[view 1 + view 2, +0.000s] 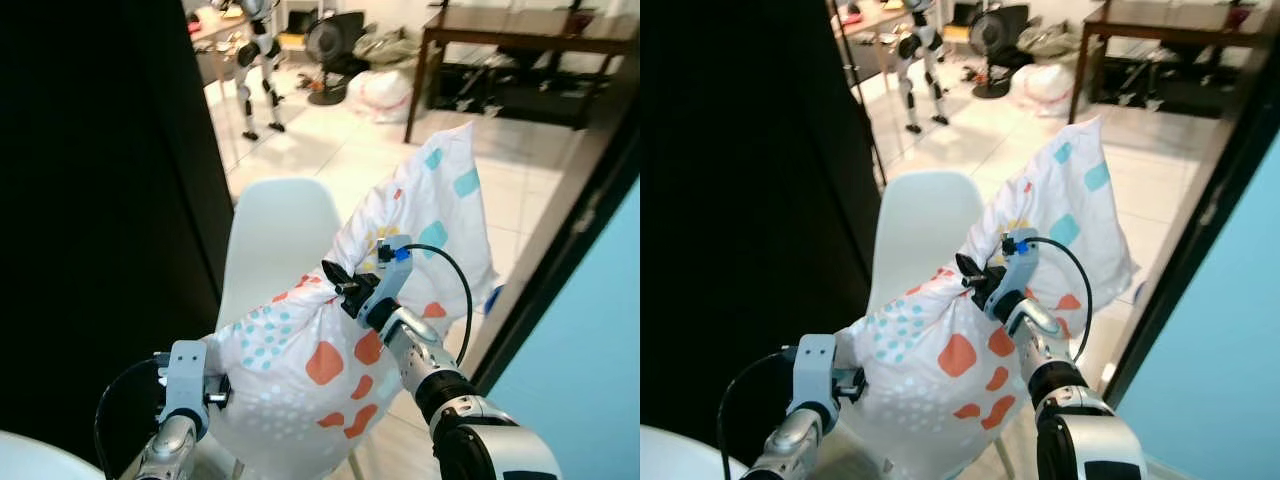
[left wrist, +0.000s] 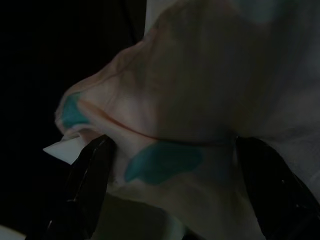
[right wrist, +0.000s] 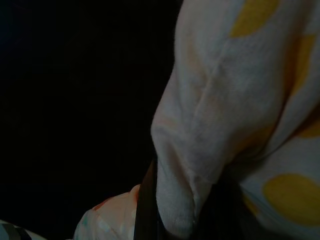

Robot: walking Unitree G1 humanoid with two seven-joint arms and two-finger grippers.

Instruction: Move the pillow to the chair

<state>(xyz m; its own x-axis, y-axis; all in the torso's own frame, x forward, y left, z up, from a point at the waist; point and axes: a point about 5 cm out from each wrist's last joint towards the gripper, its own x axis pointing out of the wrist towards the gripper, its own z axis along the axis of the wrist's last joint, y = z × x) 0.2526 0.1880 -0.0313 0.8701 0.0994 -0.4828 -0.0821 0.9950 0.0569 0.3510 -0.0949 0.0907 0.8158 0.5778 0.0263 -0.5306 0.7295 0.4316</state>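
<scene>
A white pillow with orange, teal and yellow patches hangs between my two arms, over the seat of a white plastic chair. My right gripper is shut on a fold of the pillow near its middle. My left gripper is open at the pillow's lower left corner, with the cloth between its black fingers. The pillow's top corner points up toward the far right. Most of the chair seat is hidden under the pillow.
A black panel stands close on the left. A dark frame and a light blue wall close in on the right. Beyond lie a tiled floor, another small humanoid robot, a fan and a dark wooden table.
</scene>
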